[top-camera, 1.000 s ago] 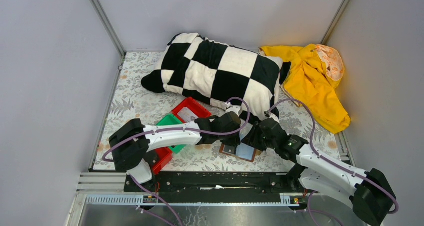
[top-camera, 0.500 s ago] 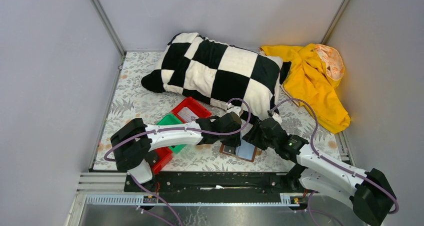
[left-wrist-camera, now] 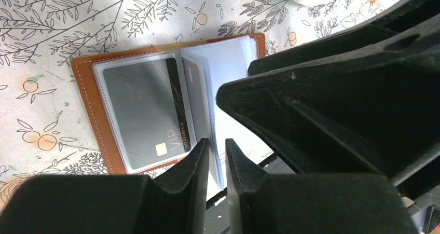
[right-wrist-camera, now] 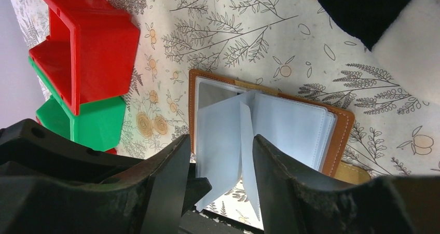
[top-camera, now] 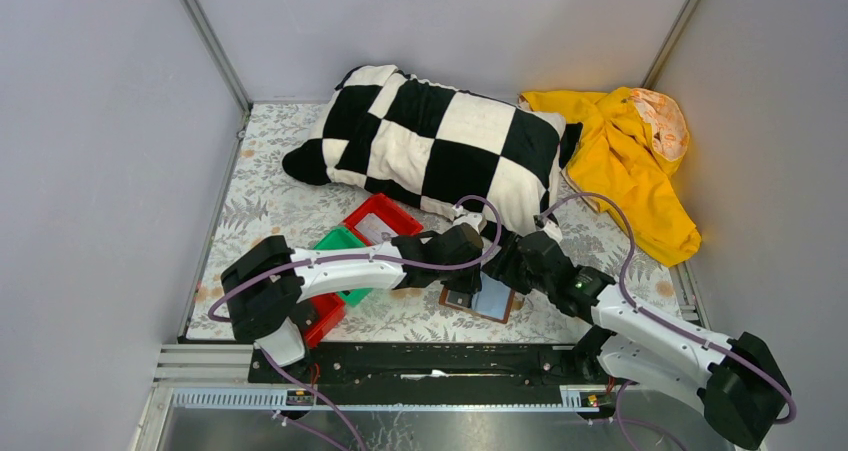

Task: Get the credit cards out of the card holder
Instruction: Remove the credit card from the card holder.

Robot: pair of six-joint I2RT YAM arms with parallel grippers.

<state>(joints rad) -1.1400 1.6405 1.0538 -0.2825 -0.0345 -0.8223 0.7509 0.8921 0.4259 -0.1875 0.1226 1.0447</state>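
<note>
Card holder (left-wrist-camera: 88, 104) lies open beneath both pincers: left gripper (left-wrist-camera: 217, 156) seems to pinch a sleeve (left-wrist-camera: 205, 104), right gripper (right-wrist-camera: 220, 171) spread astride another. Card (left-wrist-camera: 140, 109) beside the left one sits sleeved; none out.

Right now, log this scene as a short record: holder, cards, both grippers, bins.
card holder: lying open on the floral cloth
card: grey VIP card inside a clear sleeve
left gripper: nearly closed on a clear sleeve page
right gripper: open, straddling the raised pages
bins: red bin and green bin side by side, apart from the holder
</note>
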